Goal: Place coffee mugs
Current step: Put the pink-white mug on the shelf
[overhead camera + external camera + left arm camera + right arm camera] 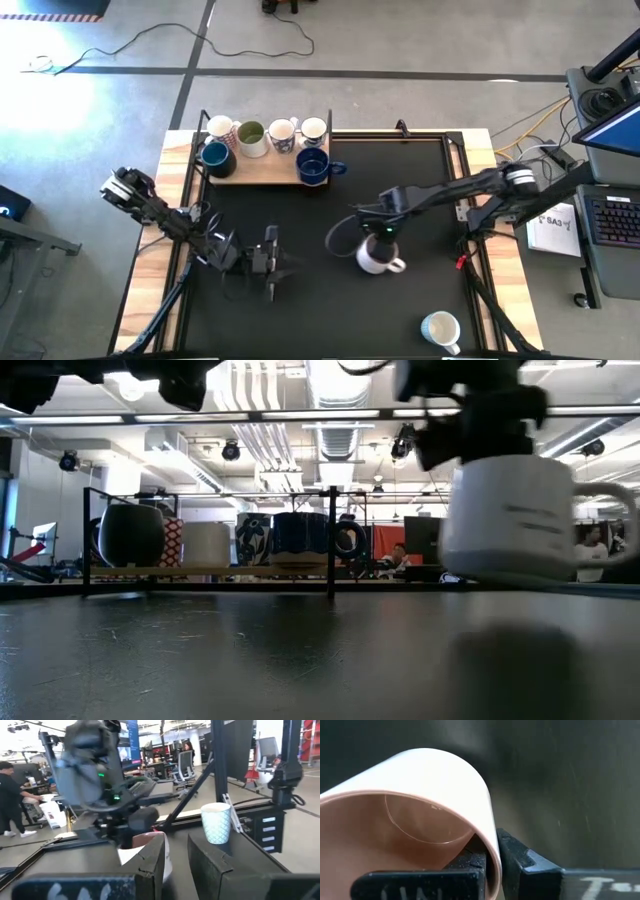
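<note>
The right hand [378,238], clamped on a pink-lined mug's [376,258] rim at mid-frame, leaves six mugs racked on the wooden shelf [262,172] upper left and one patterned mug [440,328] lower right.

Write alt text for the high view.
Seen from above, the right gripper is shut on the rim of a white mug at the middle of a black table. Six mugs stand on a wooden shelf at the far edge, another mug sits near the front right, and the left gripper waits left of centre.
</note>
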Controlling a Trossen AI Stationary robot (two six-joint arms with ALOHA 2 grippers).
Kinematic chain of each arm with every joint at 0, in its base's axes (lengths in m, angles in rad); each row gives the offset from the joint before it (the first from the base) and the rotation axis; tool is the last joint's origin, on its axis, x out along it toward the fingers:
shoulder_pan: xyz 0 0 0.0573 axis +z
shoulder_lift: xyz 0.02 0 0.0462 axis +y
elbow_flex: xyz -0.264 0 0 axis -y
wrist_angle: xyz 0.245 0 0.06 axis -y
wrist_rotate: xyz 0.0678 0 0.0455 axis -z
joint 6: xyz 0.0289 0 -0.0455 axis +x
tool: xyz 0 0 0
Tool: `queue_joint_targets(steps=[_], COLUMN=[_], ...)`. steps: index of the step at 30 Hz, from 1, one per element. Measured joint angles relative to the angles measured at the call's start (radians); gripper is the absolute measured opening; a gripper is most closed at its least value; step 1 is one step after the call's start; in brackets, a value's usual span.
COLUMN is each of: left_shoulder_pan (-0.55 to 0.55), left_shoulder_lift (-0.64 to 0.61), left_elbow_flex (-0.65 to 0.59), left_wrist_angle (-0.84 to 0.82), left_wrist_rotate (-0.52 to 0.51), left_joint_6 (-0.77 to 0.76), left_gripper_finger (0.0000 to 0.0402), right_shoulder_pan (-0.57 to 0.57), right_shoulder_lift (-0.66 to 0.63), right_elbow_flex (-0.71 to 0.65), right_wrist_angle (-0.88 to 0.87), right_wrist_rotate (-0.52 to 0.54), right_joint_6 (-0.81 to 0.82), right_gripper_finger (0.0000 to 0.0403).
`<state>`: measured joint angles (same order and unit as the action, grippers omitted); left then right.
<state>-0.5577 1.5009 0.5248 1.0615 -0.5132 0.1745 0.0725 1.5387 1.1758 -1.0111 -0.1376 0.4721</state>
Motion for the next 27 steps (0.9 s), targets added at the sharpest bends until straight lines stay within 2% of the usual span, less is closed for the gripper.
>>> queue_joint_targets(steps=[6,12,15,20,27], left_shoulder_pan=[-0.043,-0.067,-0.072,-0.075,-0.075], left_shoulder_lift=[-0.007,-0.031,-0.05,-0.061,-0.061], left_elbow_flex=[-0.026,-0.07,-0.088,-0.103,-0.107], left_wrist_angle=[0.001,0.001,0.002,0.001,0.001], left_wrist_rotate=[0.0,0.0,-0.001,-0.021,-0.04], left_joint_6=[-0.001,-0.056,-0.058,-0.069,-0.067], left_gripper_finger=[0.0066,0.0066,0.0066,0.0066,0.0066], right_shoulder_pan=[-0.043,-0.087,-0.112,-0.151,-0.219], right_shoulder_lift=[0.194,0.321,0.356,0.381,0.415], right_elbow_flex=[0.2,0.335,0.376,0.412,0.45], right_wrist_angle=[-0.034,-0.067,-0.065,-0.068,-0.053], right_wrist_rotate=[-0.013,-0.021,-0.004,0.086,0.102], right_joint_6=[-0.083,-0.183,-0.207,-0.231,-0.276], right_gripper_finger=[0.0014,0.0014,0.0013,0.0013,0.0013])
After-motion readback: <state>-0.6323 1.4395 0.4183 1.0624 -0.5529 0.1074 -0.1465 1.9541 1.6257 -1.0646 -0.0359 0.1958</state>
